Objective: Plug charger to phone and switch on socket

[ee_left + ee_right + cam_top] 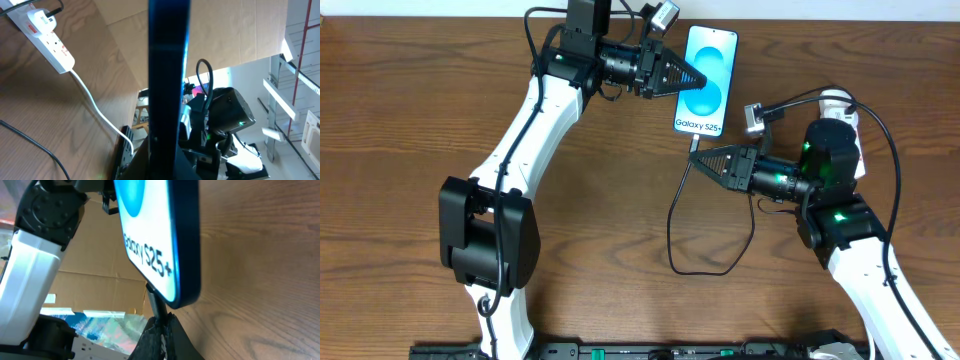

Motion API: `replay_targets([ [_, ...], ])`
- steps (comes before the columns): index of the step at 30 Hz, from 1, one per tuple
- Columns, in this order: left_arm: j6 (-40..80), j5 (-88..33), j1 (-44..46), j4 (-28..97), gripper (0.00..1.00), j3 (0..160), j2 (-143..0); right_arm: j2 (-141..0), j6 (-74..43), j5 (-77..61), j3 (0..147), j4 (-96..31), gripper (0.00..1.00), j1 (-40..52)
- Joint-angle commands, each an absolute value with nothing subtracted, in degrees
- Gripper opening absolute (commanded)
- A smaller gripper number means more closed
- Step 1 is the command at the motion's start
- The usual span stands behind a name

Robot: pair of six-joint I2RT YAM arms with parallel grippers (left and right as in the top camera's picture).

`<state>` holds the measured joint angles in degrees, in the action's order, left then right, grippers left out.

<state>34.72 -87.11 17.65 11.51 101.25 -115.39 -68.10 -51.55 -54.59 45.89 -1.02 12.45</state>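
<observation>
Pinched narrow in right gripper [159, 325]: small black plug tip [154, 300] of long thin black charger cable [672, 225], at near end of slim blue-screened phone [715, 45] clamped in left gripper [703, 80]. Risk: skewed push bending tip, phone slipping. Open room on wood table [400, 120] left; white power-strip socket [52, 42] far right.

The slim rectangular black-edged smartphone [716, 104] shows black lettering "Galaxy S25+" on its blue-teal screen, along the short end nearest the right gripper [696, 157], just beyond its fingertips. The red markings on the white elongated plastic power strip [50, 42] are too small to read.
</observation>
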Motion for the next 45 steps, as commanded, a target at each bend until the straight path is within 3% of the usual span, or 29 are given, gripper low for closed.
replay_targets([
  [1,34.8,-90.0,17.6,11.0,0.07,101.5,-112.9,-69.0,-52.3,-55.0,45.8,-0.8,0.01,12.1],
  [45,34.6,-88.0,17.4,8.9,0.07,101.5,-112.9,-69.0,-48.6,-60.4,45.8,0.3,0.01,10.6],
])
